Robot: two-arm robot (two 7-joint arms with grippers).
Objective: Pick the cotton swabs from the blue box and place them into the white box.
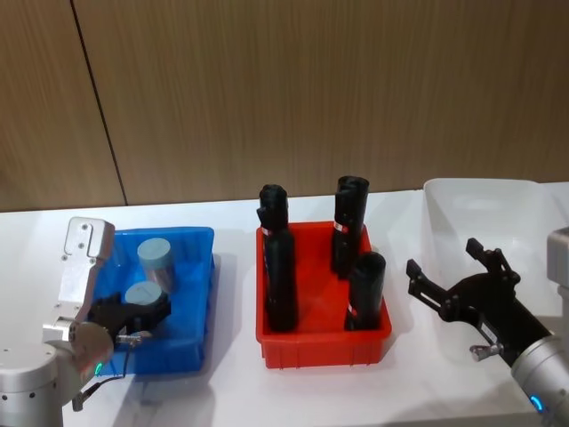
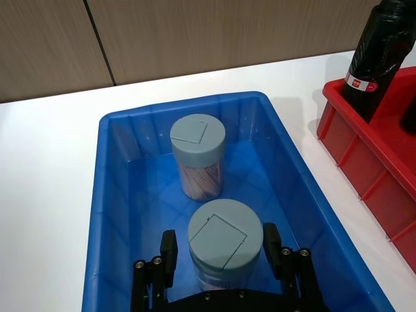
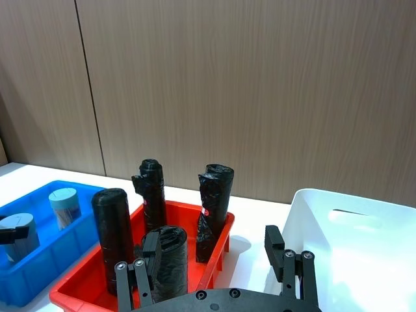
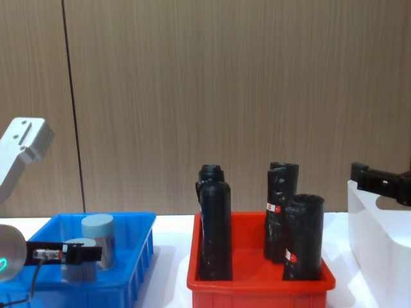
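The left claw (image 2: 220, 242) is straddling the near tub (image 2: 225, 231) in the blue box (image 1: 200, 238), jaws wide and not visibly pinching, so the grasp is just being set up. Next it needs to close, lift clear and carry toward 3 o'clock to the white box (image 1: 442, 191). The other tub (image 2: 197, 140) is standing at 12 o'clock; the right claw (image 1: 442, 256) is hanging wide open beside the white box.

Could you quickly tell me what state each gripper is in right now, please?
Left gripper: open, straddling the nearer cotton swab tub in the blue box.
Right gripper: open and empty, by the white box.
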